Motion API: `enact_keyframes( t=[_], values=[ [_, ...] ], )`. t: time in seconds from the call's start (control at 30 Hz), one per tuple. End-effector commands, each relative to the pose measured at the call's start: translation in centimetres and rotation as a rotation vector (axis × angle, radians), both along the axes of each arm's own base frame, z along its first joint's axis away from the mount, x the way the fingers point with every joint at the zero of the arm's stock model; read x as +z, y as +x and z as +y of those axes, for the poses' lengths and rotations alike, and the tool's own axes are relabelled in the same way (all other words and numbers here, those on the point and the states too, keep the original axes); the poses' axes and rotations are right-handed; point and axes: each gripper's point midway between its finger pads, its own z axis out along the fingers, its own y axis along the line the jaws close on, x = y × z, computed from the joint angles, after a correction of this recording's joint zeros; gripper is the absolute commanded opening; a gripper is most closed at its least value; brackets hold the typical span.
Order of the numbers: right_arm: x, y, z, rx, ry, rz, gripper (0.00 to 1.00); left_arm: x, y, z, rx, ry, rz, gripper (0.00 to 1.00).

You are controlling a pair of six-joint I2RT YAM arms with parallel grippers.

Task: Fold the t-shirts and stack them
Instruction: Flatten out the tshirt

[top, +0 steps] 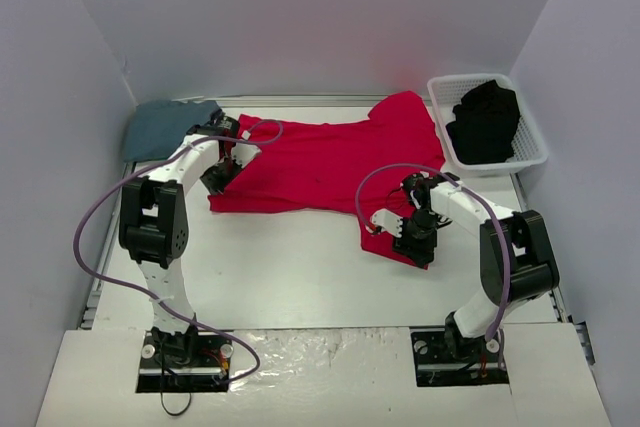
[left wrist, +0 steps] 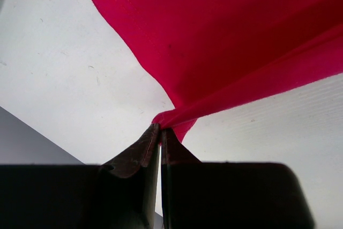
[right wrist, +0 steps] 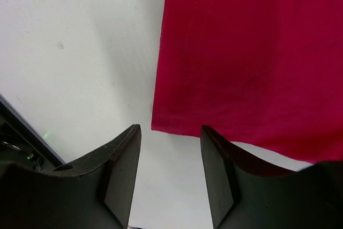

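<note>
- Far left, a folded slate blue-grey cloth t-shirt (top: 170,127) lies on the white tabletop (top: 300,267).
- The left fingers (left wrist: 140,154) are pinched together on a corner of the bright red cloth t-shirt (top: 330,162), which is spread across mid-tabletop.
- The right fingers (right wrist: 120,164) stand apart, empty, by its near hem corner. This soft, limp cloth is probably best taken at the corners.
- Far right, a black t-shirt (top: 487,117) sits in a white slatted plastic basket (top: 497,168).

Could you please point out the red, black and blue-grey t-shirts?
red t-shirt (top: 320,162): top external view, mid body.
black t-shirt (top: 487,119): top external view, bunched middle.
blue-grey t-shirt (top: 160,129): top external view, folded middle.
</note>
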Motion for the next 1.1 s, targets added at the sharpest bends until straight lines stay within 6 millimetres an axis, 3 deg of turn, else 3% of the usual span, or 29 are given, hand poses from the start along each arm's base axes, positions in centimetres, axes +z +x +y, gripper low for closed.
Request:
enact_keyframes(
  t=[0.0,1.07],
  values=[
    [0.3,-1.2,-0.8,-0.005,-0.038,0.035,0.44,2.0,0.0,0.6,0.013,0.009,-0.049,0.02],
    [-3.1,0.1,-0.4,-0.019,-0.185,0.094,0.44,2.0,-0.1,0.7,0.004,0.016,-0.048,0.02]
  ],
)
